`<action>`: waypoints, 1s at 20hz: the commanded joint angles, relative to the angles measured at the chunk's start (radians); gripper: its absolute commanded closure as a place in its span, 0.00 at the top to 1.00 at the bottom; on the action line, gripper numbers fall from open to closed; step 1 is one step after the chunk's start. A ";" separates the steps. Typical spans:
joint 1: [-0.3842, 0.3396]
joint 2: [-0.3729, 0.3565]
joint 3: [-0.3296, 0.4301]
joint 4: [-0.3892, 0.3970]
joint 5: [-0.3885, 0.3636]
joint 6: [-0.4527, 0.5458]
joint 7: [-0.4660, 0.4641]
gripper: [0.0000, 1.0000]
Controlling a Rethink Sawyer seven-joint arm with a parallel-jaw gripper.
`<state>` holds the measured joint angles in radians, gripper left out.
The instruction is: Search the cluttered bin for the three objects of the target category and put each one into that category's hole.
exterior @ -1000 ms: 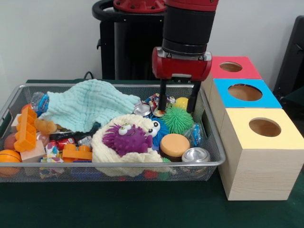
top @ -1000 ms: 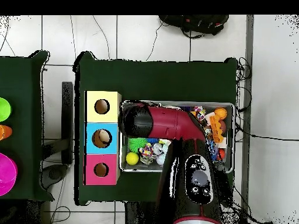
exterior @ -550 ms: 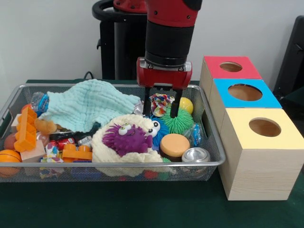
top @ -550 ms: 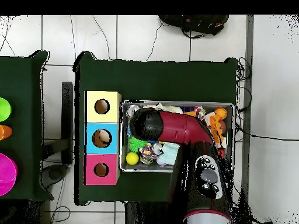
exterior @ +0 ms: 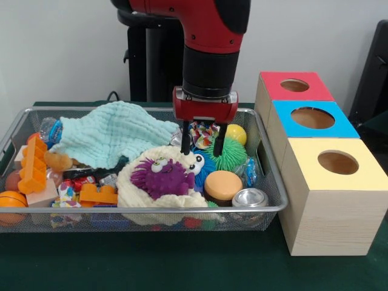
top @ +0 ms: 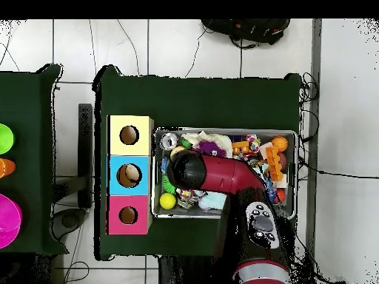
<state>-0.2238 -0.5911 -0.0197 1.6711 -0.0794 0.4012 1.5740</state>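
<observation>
Hanging in the wire bin (exterior: 267,209), tool (exterior: 203,144) spread open above a blue spiky toy (exterior: 204,132), beside green spiky ball (exterior: 230,154)

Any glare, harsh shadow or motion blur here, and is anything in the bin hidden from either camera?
Front view: even lighting, no harsh shadows, only a bright glint on the silver can; the gripper looks sharp, no smear. Overhead view: the arm covers the middle of the bin, hiding the gripper and the toys beneath it; the yellow ball shows beside it.

Wire-mesh bin (exterior: 267,182) full of toys beside red (exterior: 295,85), blue (exterior: 313,117), yellow holes (exterior: 337,162).
</observation>
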 commanded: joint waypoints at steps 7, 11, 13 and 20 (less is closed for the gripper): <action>-0.025 0.055 0.093 0.133 -0.153 -0.087 0.018 1.00; -0.029 0.052 0.099 0.141 -0.167 -0.117 0.045 1.00; -0.025 0.054 0.102 0.142 -0.169 -0.129 0.061 1.00; 0.022 0.094 0.091 0.142 -0.150 -0.205 0.132 1.00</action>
<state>-0.2178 -0.5570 -0.0199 1.7521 -0.1932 0.2921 1.5740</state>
